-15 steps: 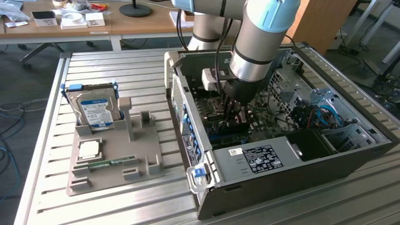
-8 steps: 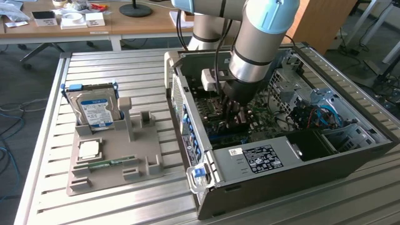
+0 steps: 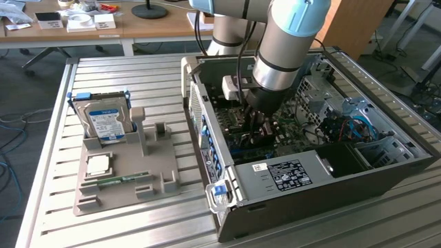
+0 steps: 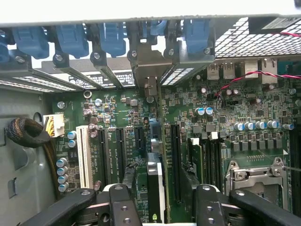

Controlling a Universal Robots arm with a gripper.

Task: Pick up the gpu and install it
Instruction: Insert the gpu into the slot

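Open PC case [image 3: 296, 201] on the counter [image 3: 124, 227], arm reaching down inside. Motherboard [image 4: 225, 141] below. Pincer [image 4: 157, 188] part open around the gpu [image 4: 155, 160], card edge-on, upright, over a slot, bracket at the rear panel.
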